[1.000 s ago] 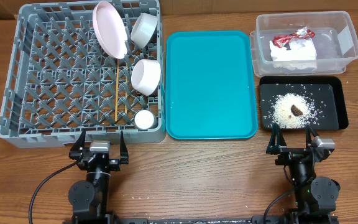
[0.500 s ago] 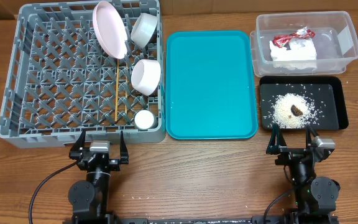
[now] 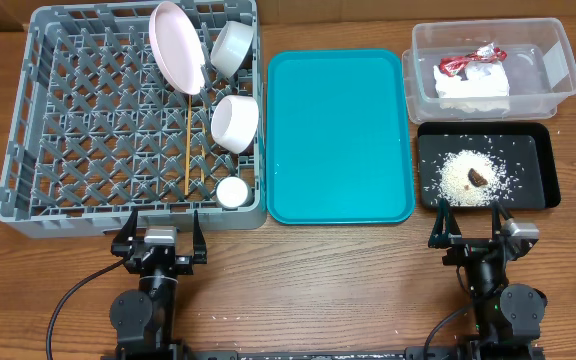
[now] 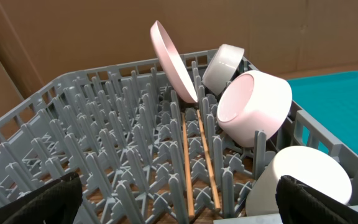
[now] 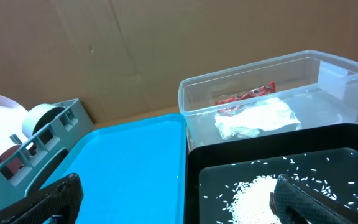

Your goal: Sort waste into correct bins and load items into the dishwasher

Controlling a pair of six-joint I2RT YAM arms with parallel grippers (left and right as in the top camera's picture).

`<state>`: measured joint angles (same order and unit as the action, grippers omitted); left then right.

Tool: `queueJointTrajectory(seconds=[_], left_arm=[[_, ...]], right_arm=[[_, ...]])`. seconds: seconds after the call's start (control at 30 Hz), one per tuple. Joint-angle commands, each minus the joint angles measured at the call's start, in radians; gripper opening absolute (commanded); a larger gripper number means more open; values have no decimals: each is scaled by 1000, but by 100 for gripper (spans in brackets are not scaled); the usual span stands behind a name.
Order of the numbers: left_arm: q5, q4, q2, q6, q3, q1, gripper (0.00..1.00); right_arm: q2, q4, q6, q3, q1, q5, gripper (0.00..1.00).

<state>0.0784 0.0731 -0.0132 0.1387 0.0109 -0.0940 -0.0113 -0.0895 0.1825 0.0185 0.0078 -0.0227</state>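
Note:
The grey dish rack (image 3: pixel 28 110) holds the pink-white plate (image 3: pixel 175 47) on edge, two white bowls (image 3: pixel 232 45) (image 3: pixel 235 123), a small white cup (image 3: pixel 232 191) and wooden chopsticks (image 3: pixel 188 140). In the left wrist view the plate (image 4: pixel 173 59), the bowls (image 4: pixel 253 106), the cup (image 4: pixel 303 177) and the chopsticks (image 4: pixel 207 155) show too. The clear tub (image 3: pixel 558 60) holds the red wrapper (image 3: pixel 463 62) and the white napkin (image 3: pixel 475 85). The black tray (image 3: pixel 540 150) holds rice grains (image 3: pixel 458 175) with a brown lump (image 3: pixel 476 178). My left gripper (image 3: pixel 158 230) and right gripper (image 3: pixel 473 222) are open and empty at the table's front.
The teal serving tray (image 3: pixel 338 135) lies bare between the rack and the bins. It also shows in the right wrist view (image 5: pixel 129 168), beside the tub (image 5: pixel 194 106) and the black tray (image 5: pixel 194 180). Cardboard walls stand behind the table.

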Motion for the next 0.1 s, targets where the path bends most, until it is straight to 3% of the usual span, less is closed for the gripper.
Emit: queueJointTrajectory(seconds=[0.0,0.07], left_arm=[[0,-2,9,18,-6,-10,100],[0,-2,9,18,-6,-10,100]], right_arm=[[8,6,-4,-11,-2,-5,100],[8,6,-4,-11,-2,-5,100]])
